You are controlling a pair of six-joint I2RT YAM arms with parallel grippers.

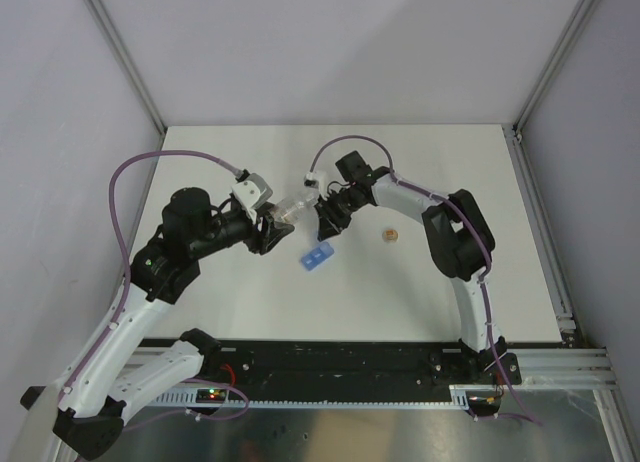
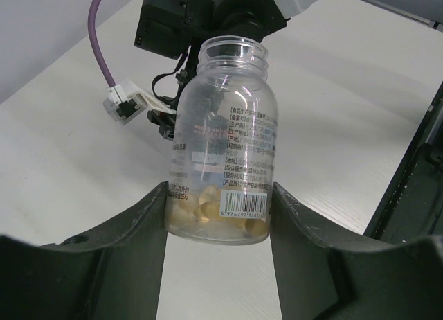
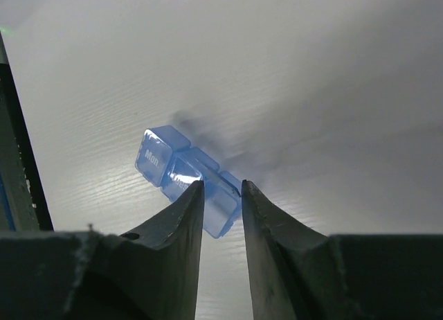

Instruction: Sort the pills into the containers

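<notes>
**Near to far.** Containers [image 1: 317, 257]: a blue three-cell strip lying flat near the middle of the worktop [image 1: 450, 292], its long axis running from near-left to far-right. A small orange-brown round item [image 1: 390, 236] lies apart to its right; what it is cannot be told. Right gripper [image 3: 221, 188]: fingers narrow and empty, hanging just beyond the strip and oblique to its axis. This is the arm farther from the camera. Left gripper [image 1: 268, 227]: clamped on the base of an uncapped clear bottle [image 2: 225, 126], mouth toward the right gripper. The pills [image 2: 214, 215] lie at the base end, left of and beyond the strip.
</notes>
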